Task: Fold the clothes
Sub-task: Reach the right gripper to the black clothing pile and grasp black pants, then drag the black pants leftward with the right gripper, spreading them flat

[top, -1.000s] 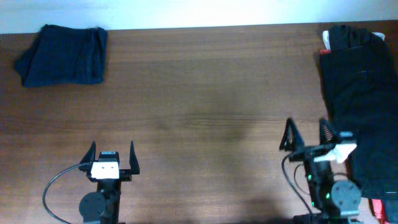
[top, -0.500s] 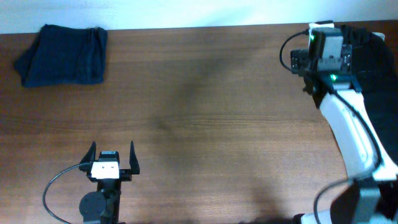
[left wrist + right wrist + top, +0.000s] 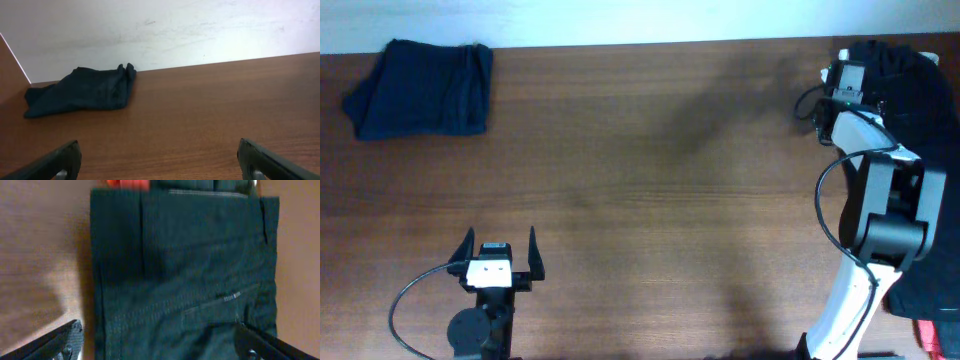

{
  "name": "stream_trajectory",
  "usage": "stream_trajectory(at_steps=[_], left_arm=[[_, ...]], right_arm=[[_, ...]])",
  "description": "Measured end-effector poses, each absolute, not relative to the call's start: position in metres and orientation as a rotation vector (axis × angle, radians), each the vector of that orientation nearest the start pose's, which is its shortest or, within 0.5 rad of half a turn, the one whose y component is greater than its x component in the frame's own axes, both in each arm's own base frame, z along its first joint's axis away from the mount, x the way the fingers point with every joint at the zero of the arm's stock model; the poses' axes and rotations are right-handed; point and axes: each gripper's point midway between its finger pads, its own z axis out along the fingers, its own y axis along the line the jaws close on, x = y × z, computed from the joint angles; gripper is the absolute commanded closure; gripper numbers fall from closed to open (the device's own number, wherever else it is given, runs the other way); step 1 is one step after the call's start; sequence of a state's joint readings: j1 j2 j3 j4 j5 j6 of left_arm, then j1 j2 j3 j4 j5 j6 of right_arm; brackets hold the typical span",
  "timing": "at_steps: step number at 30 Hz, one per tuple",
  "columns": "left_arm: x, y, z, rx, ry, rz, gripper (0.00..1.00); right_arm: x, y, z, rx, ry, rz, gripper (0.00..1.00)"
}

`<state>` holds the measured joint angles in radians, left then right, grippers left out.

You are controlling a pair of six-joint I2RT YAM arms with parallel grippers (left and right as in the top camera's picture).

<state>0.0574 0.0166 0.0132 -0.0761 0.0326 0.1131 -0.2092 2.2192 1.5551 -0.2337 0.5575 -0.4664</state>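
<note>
A folded dark blue garment lies at the table's back left; it also shows in the left wrist view against the wall. A pile of black clothes lies along the right edge. In the right wrist view a black garment with seams and a pocket fills the frame. My right gripper hovers over the pile's back left part, open and empty. My left gripper rests open and empty near the front left.
A red item peeks out at the garment's far edge, and another red bit shows at the front right. The brown wooden table ends at a white wall at the back.
My right arm has swung from the front right up to the back right, above the black clothes pile. The left arm has not moved.
</note>
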Motion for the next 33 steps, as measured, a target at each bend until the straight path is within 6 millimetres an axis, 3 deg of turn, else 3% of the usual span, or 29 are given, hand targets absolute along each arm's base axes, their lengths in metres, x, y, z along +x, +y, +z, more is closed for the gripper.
stream_trajectory(at_steps=[5, 8, 11, 12, 17, 29, 31, 33], left_arm=[[0.246, 0.009, 0.157, 0.071, 1.650, 0.103, 0.01], [0.246, 0.009, 0.157, 0.071, 1.650, 0.103, 0.01], [0.246, 0.009, 0.158, 0.071, 1.650, 0.103, 0.01], [0.246, 0.009, 0.158, 0.071, 1.650, 0.103, 0.01], [0.246, 0.009, 0.157, 0.071, 1.650, 0.103, 0.01], [0.246, 0.009, 0.157, 0.071, 1.650, 0.103, 0.01], [0.246, 0.009, 0.157, 0.071, 1.650, 0.103, 0.01], [0.246, 0.009, 0.157, 0.071, 1.650, 0.103, 0.01]], right_arm=[[0.526, -0.198, 0.031, -0.093, 2.528, -0.864, 0.01], [0.524, -0.213, 0.030, -0.033, 2.526, -0.843, 0.12], [0.518, -0.224, 0.026, 0.008, 2.540, -0.805, 0.44], [0.518, -0.224, 0.023, 0.013, 2.545, -0.780, 0.48], [0.517, -0.219, 0.015, 0.097, 2.556, -0.710, 0.96], [0.520, -0.222, 0.063, 0.410, 2.535, -0.625, 0.96], [0.519, -0.222, 0.087, 0.437, 2.496, -0.619, 0.96], [0.513, -0.225, 0.134, 0.514, 2.403, -0.604, 0.96]])
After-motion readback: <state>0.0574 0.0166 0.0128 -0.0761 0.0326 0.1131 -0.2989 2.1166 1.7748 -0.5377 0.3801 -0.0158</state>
